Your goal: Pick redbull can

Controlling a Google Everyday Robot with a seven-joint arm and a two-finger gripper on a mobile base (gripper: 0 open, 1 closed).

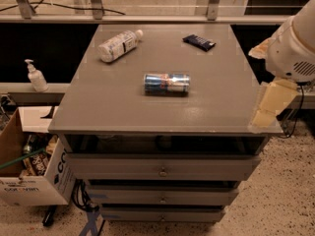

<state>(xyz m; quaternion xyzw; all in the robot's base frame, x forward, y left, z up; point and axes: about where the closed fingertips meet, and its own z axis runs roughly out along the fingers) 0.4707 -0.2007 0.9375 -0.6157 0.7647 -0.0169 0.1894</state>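
Note:
The redbull can [166, 83] lies on its side near the middle of the grey tabletop [123, 112], blue and silver with a red logo, its long axis running left to right. My gripper [268, 104] is at the right edge of the view, cream-coloured below the white arm housing [294, 45]. It hangs over the table's front right corner, well to the right of the can and not touching it. Nothing shows in its hold.
A white plastic bottle [118, 44] lies at the table's back left, and a flat dark snack wrapper [199, 42] at the back right. Drawers [162, 168] sit below the tabletop. A soap dispenser [35, 76] and a cardboard box [29, 176] are at left.

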